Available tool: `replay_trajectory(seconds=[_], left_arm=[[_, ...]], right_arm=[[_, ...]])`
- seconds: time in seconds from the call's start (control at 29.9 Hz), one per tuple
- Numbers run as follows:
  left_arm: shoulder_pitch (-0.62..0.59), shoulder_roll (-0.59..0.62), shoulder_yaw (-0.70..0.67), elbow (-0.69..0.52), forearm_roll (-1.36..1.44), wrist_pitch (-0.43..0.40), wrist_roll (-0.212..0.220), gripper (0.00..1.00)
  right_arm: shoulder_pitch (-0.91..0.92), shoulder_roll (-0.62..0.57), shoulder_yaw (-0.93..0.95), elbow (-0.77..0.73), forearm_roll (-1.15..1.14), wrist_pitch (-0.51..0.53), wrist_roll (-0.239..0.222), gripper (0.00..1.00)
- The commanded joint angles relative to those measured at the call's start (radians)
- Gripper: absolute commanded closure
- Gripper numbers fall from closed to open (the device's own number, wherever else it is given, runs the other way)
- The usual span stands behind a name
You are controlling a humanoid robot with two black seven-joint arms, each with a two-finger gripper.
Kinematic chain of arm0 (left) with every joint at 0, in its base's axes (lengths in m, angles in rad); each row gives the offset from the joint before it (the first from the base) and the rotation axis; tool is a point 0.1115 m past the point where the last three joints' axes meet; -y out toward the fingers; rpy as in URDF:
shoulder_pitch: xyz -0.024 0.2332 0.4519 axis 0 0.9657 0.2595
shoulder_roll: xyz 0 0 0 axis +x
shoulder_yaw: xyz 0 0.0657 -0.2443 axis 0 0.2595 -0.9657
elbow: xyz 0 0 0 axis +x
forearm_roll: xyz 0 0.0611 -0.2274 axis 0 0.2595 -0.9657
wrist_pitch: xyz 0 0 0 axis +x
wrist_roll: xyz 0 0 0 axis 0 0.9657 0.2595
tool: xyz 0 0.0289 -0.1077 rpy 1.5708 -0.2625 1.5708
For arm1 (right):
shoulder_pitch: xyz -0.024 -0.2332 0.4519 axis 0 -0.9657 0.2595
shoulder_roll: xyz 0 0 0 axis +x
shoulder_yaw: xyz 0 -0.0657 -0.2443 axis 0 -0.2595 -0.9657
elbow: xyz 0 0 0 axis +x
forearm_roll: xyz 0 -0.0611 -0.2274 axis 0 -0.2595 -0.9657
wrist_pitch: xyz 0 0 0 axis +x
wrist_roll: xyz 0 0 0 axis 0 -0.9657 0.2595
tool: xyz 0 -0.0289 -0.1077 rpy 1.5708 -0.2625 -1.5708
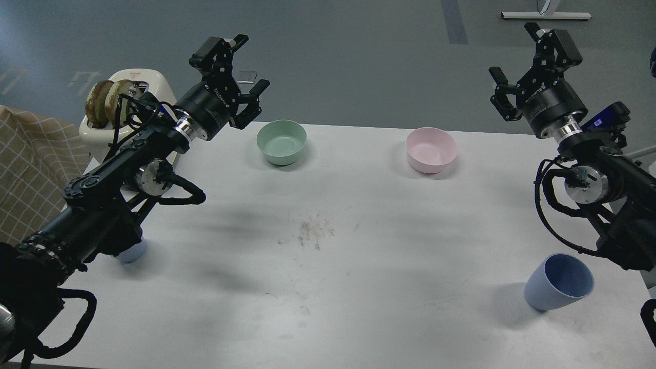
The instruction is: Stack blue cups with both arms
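Right blue cup (559, 282) upright (light, stiff plastic): grasp rim. Left gripper (241, 66) and right gripper (523, 64) spread, empty.

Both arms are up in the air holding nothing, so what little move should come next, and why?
Probably lower the right gripper toward the blue cup near the table's right edge. Its fingers are open and empty, and that cup stands in plain view.
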Motion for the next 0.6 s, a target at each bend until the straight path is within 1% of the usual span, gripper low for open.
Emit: replay_trajectory(seconds=[0.0,0.1,0.2,0.27,0.3,0.4,0.57], left_arm=[[0.002,0.005,-0.028,-0.004,-0.016,-0.010,-0.002,0.02],[-0.006,0.002,-0.032,0.000,-0.024,-0.001,-0.028,0.02],[-0.001,0.004,-0.020,-0.001,-0.034,-0.007,-0.029,0.02],[0.006,-0.002,-0.032,-0.007,-0.036,-0.007,-0.045,0.02],[0.009,-0.002,-0.034,-0.012,-0.039,-0.002,-0.065,0.02],[0.014,-0.005,-0.031,-0.015,-0.041,-0.004,-0.107,0.02],[0.016,0.002,-0.035,-0.021,-0.042,-0.011,-0.107,0.02]], right_arm=[[0.007,0.002,0.001,-0.012,0.002,0.000,0.000,0.00],[0.007,0.002,-0.002,-0.006,0.002,0.005,0.000,0.00],[0.006,0.002,-0.002,-0.003,0.004,0.006,0.000,0.00],[0.006,0.002,-0.002,0.001,0.005,0.013,0.000,0.00],[0.003,0.003,-0.004,0.005,0.004,0.016,0.000,0.00],[-0.005,0.012,-0.004,0.013,0.004,0.017,0.000,0.00],[-0.007,0.008,-0.004,0.028,0.004,0.017,0.000,0.00]])
